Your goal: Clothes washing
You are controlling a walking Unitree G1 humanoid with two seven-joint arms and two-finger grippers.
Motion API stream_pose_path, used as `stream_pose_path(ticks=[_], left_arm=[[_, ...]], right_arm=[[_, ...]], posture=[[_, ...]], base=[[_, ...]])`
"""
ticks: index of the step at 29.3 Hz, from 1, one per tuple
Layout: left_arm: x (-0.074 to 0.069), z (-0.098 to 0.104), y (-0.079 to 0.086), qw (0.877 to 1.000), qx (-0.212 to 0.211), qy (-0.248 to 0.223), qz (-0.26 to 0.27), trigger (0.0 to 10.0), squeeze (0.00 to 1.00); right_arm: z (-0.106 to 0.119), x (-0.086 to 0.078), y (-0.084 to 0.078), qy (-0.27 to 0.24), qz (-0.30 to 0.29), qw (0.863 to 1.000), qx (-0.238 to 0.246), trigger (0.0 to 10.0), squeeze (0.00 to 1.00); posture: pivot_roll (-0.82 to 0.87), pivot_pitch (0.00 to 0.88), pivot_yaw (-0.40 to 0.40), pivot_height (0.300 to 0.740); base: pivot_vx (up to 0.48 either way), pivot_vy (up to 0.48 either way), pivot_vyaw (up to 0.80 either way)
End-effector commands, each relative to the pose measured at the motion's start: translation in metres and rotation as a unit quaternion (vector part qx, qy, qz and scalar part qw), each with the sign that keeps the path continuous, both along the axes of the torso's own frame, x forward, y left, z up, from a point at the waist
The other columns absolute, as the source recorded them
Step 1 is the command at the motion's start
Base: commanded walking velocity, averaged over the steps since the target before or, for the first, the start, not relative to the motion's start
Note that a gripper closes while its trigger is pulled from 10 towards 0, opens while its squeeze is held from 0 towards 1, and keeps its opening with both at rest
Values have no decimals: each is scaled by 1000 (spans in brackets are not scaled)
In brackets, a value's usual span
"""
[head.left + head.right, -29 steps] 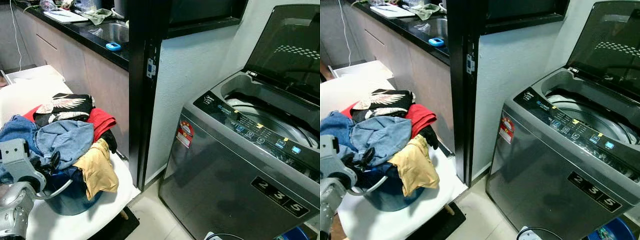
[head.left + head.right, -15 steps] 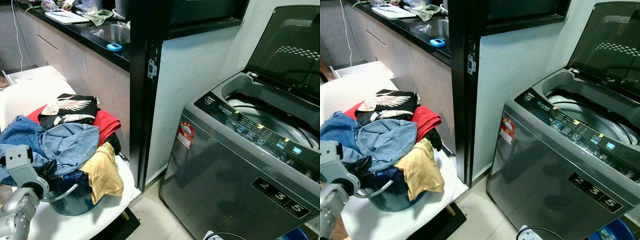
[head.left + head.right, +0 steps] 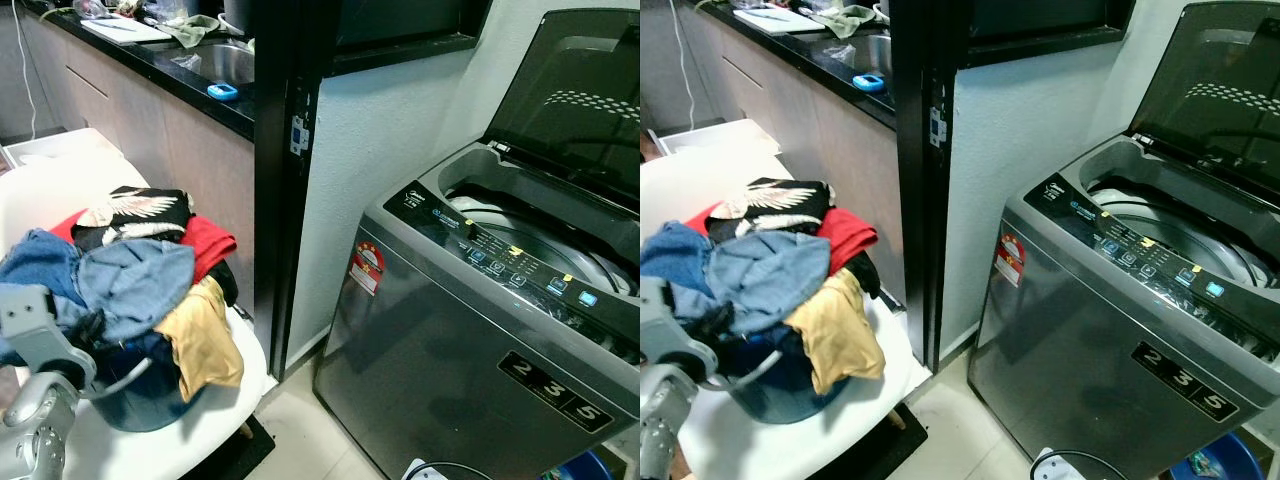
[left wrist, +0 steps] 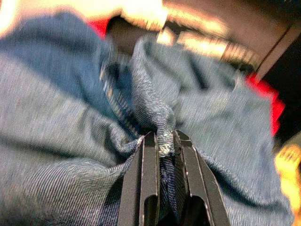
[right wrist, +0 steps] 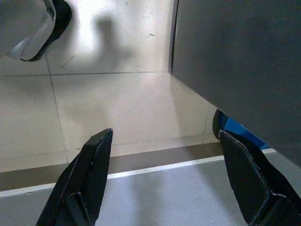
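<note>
My left gripper (image 4: pixel 162 146) fingers pinch a denim fold (image 4: pixel 164 134), seemingly to lift it | pile lower left | washer (image 3: pixel 480 330) lid open, ready | right gripper (image 5: pixel 164 179) spread, empty.

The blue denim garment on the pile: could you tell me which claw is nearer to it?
Left. The left claw is pinched on a fold of the blue denim garment; the right claw hangs open over the floor.

Laundry corner of a home, opening off a kitchen. At right, a grey top-loading washing machine (image 3: pixel 480 330) with its lid (image 3: pixel 575 100) raised. At near left, a heap of clothes (image 3: pixel 130 275) on a white surface. At far left, a black kitchen counter (image 3: pixel 190 85) with a sink (image 3: pixel 228 62). The floor (image 5: pixel 117 117) is tiled.
</note>
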State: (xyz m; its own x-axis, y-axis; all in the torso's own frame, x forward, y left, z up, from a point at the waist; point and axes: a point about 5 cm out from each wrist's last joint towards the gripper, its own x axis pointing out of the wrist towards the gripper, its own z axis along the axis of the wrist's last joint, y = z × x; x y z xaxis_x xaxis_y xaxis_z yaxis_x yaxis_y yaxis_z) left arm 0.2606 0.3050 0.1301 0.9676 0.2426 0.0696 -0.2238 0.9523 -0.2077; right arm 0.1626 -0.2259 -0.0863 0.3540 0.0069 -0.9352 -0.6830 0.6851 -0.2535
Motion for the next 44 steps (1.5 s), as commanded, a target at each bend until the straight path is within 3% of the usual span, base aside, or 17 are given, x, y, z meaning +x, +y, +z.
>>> stream_pose_path(ticks=[1,4,8,13,17,25,37,38,40,41,42,43,44], left_arm=[[1,14,-2,999,1,-43,3,0,0],[2,38,-6,995,14,-102,3,0,0],[3,51,-11,991,21,-132,-5,0,0],[4,76,-26,978,27,-202,-43,0,0],[1,102,-37,961,39,-264,-72,0,0],[-2,129,-50,942,55,-310,-113,0,0],[-9,147,-58,925,63,-349,-140,0,0],[-13,158,-63,914,66,-369,-152,0,0],[-13,158,-63,914,66,-369,-152,0,0],[-17,170,-69,901,72,-392,-169,0,0],[-17,170,-69,901,72,-392,-169,0,0],[-22,187,-80,880,79,-423,-200,0,0],[-22,187,-80,880,79,-423,-200,0,0]], right_arm=[[0,2,2,-4,-5,1000,4,10000,0],[1,5,6,-8,-5,1000,8,10000,0],[1,8,10,-12,-5,1000,11,10000,0],[1,9,13,-14,-5,1000,13,10000,0],[0,8,13,-12,-6,1000,13,10000,0],[0,8,14,-12,-8,1000,14,10000,0],[0,10,16,-14,-9,1000,15,10000,0],[1,10,16,-14,-9,1000,15,10000,0],[1,10,16,-14,-9,1000,15,10000,0],[1,10,17,-14,-8,1000,15,10000,0],[1,10,17,-14,-8,1000,15,10000,0],[1,10,17,-15,-8,1000,14,10000,0],[1,10,17,-15,-8,1000,14,10000,0]], posture=[[155,0,-128,740],[160,0,-124,740],[163,0,-122,740],[165,0,-121,740],[166,0,-119,740],[168,0,-117,740],[169,0,-119,740],[170,0,-119,740],[170,0,-119,740],[173,0,-118,740],[173,0,-118,740],[177,0,-116,740],[177,0,-116,740]], base=[[0,0,0],[0,0,0],[0,0,0],[0,0,0],[0,0,0],[0,0,0],[0,0,0],[0,0,0],[0,0,0],[0,0,0],[0,0,0],[0,0,0],[0,0,0]])
